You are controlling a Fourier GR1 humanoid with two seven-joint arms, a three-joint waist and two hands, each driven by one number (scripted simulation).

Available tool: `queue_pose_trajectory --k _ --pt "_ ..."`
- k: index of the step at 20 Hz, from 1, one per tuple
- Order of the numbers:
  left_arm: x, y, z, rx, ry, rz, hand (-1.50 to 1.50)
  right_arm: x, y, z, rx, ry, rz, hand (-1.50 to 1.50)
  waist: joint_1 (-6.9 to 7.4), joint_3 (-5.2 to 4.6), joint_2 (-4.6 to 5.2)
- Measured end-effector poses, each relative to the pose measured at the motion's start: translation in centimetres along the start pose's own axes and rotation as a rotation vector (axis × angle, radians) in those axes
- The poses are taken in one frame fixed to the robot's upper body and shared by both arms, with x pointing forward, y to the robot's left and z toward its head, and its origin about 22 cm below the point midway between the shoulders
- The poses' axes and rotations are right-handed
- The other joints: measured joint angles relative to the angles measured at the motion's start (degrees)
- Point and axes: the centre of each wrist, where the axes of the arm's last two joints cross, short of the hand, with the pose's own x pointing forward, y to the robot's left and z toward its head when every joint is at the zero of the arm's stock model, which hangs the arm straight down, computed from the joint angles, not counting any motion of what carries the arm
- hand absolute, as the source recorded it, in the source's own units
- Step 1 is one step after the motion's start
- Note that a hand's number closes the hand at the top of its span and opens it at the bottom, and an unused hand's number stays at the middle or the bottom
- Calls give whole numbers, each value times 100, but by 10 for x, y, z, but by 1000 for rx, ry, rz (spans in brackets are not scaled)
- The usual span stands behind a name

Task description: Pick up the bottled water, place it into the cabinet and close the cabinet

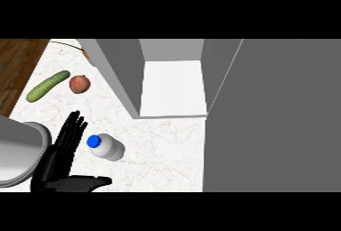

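The bottled water (106, 146), white with a blue cap, stands on the pale counter just left of centre. My left hand (61, 153) is right beside it on its left, fingers straight and pointing away from me, thumb stretched out below the bottle; it holds nothing. The grey cabinet (126, 76) stands behind the bottle with a white floor inside (173, 88). Its door (273, 117) is swung open and fills the view's right side. My right hand does not show.
A green cucumber (47, 85) and a reddish-brown onion (79, 84) lie at the back left of the counter. A wooden floor strip (16, 63) runs past the counter's left edge. A round grey container (16, 151) fills the lower left.
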Motion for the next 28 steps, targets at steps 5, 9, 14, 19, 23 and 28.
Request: queue_pose_trajectory --k 5,9,14,19,23,28 --pt "-29 2 -3 -1 47 10 -150 -1 0 4 -6 -4 -16 -150 18 -1 1" --pt "-51 2 -10 8 65 12 -150 -1 -3 9 5 0 -15 -150 3 -2 2" --pt "-79 2 -16 29 80 5 -150 -1 -4 13 15 -2 -25 -150 -6 -5 10" --pt "-103 5 -14 44 73 59 -150 2 -10 21 19 8 -9 -150 -10 -7 9" --pt "-116 4 -13 0 67 139 -150 1 -10 24 15 9 -21 -150 -3 -8 10" --pt "-129 -9 -18 -50 45 193 150 3 -14 27 15 4 -17 -150 6 -7 13"
